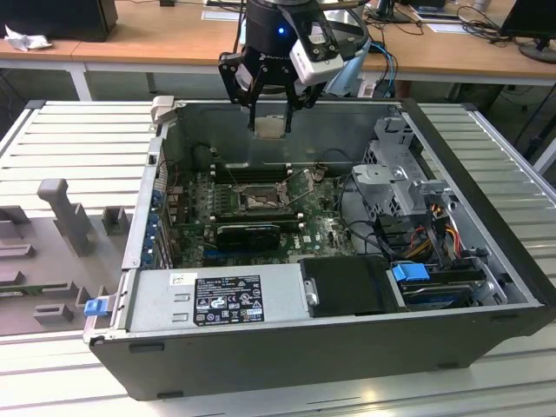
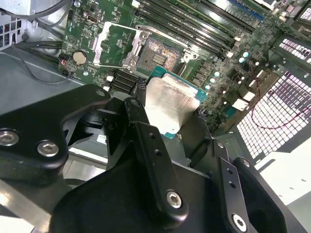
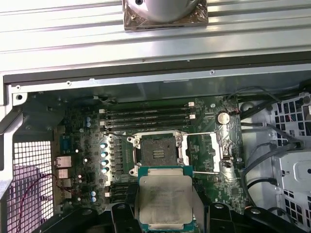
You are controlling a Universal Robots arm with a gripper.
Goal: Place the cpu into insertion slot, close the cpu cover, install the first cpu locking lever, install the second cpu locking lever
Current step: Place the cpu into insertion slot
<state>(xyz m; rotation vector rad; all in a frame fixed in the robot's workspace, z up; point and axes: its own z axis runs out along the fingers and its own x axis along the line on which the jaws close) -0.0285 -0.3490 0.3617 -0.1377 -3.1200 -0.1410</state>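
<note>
In the exterior view the arm comes down from above at the far side of an open computer case (image 1: 486,261) that lies on a slatted metal table (image 1: 78,139). Its gripper (image 1: 271,117) points straight down, with the fingers clamped on the edges of the cpu (image 1: 271,127). The chip hangs in the air above the green circuit board (image 1: 326,230), well clear of it. The insertion slot (image 1: 259,200) sits lower on the board, nearer the camera than the chip, with nothing in it. A grey power supply (image 1: 217,300) fills the near side of the case. In the second wrist view the black fingers (image 2: 138,121) grip the cpu (image 2: 170,104) from two opposite sides, its silvery face tilted toward the camera. Beyond the chip the insertion slot (image 2: 158,51) shows its dark centre uncovered, and the cpu cover (image 2: 114,43) is swung open and lies on the board beside it. Long black memory slots (image 2: 194,19) run past the slot's other side. In the first wrist view the cpu (image 3: 165,196) lies flat in the gripper (image 3: 165,208), green edge showing around its metal top. The insertion slot (image 3: 156,153) lies just beyond it, open, with the cpu cover (image 3: 214,150) folded out next to it.
</note>
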